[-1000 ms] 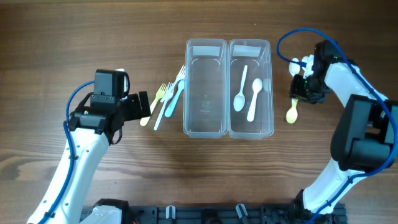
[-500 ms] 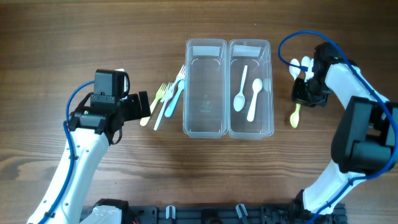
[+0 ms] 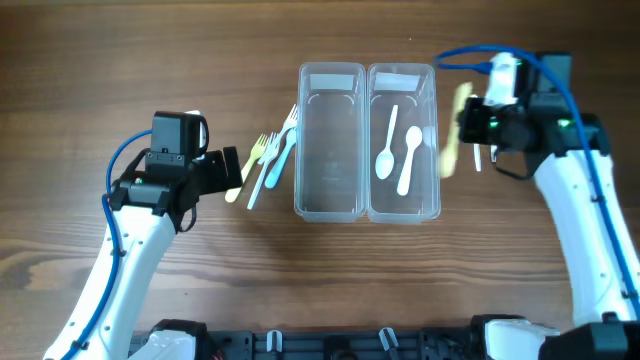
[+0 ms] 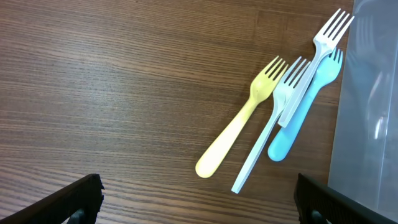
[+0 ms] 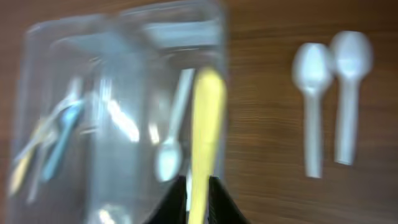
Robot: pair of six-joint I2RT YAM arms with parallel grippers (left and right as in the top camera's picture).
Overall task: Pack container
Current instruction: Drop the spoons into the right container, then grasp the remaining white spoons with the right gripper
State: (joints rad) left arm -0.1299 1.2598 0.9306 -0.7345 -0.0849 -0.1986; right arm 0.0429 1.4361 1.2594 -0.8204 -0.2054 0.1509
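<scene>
Two clear plastic containers stand side by side mid-table: the left one shows nothing inside, the right one holds two white spoons. My right gripper is shut on a yellow spoon, held in the air beside the right container's right wall; the wrist view shows the spoon between the fingers. Two white spoons lie on the wood to the right. Several forks, yellow, white and blue, lie left of the containers. My left gripper is open above the wood near the forks.
The table is dark wood. The right arm's blue cable loops above the right container's far corner. The left arm stands over the left side of the table.
My right gripper has picked the yellow spoon up off the table and swung left with it to the right container's side. The left arm has not moved.
</scene>
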